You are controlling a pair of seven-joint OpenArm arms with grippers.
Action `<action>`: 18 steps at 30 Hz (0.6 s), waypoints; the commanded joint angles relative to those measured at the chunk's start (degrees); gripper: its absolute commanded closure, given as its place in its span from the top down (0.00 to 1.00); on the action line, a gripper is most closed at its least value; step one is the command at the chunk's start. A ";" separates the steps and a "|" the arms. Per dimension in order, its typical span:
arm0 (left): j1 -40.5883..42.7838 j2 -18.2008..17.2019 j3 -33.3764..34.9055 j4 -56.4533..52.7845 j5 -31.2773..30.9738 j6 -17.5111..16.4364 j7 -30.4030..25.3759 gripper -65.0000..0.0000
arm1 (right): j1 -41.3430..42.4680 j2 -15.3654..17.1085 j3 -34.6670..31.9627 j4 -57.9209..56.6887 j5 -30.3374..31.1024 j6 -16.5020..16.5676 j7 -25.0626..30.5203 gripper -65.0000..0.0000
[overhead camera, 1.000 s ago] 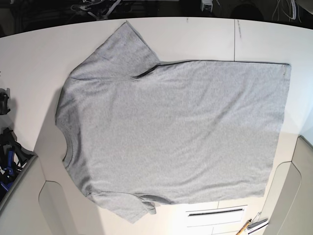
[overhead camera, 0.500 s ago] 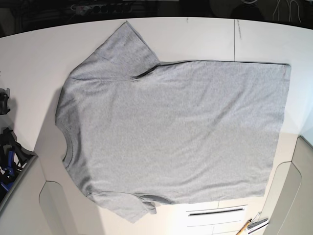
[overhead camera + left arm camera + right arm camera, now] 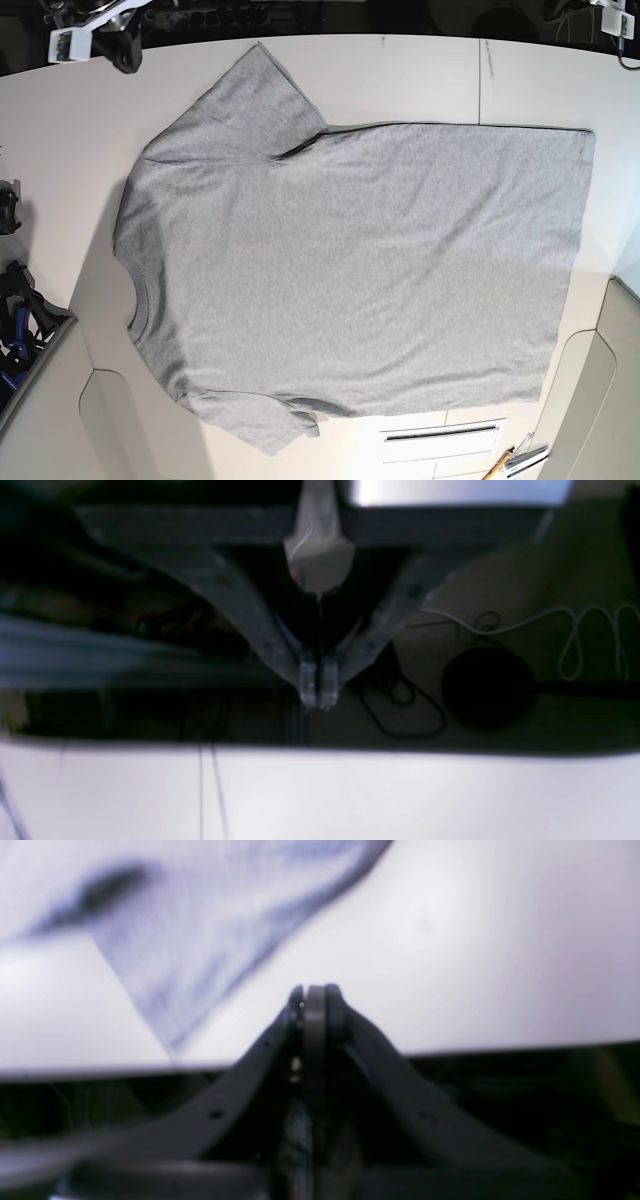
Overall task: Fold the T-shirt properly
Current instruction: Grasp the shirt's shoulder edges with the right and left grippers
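Observation:
The heather-grey T-shirt (image 3: pixel 350 270) lies spread flat on the white table (image 3: pixel 400 75), plain side up, neck to the left and hem to the right. No lettering shows. My right gripper (image 3: pixel 312 995) is shut and empty, just over the table's far edge near the far sleeve (image 3: pixel 200 930). In the base view it shows at the top left (image 3: pixel 125 55). My left gripper (image 3: pixel 317 692) is shut and empty, hanging beyond the far edge over the dark floor. Only a bit of that arm (image 3: pixel 618 30) shows at the base view's top right.
Dark and blue gear (image 3: pixel 20 310) sits at the left edge. A pen and a clip (image 3: pixel 515 460) lie at the front, beside a white sheet (image 3: pixel 440 435). Cables (image 3: pixel 575 630) and a black round object (image 3: pixel 487 685) lie on the floor beyond the table.
Both arms have come into the base view at the far edge, one at each top corner. The T-shirt has not moved.

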 commanded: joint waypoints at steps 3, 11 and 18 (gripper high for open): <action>0.85 -0.48 -3.69 1.16 -7.65 -0.54 3.04 0.00 | 2.69 -5.92 9.33 0.59 10.40 6.01 -1.73 0.00; -1.20 -0.48 -4.61 1.14 -10.97 -0.54 5.20 0.00 | 17.20 -16.33 27.26 -13.09 30.60 19.61 -10.80 0.00; -5.44 -0.46 -4.61 1.14 -10.97 -0.54 8.26 0.00 | 29.27 -17.92 30.18 -24.68 30.12 23.87 -10.69 0.00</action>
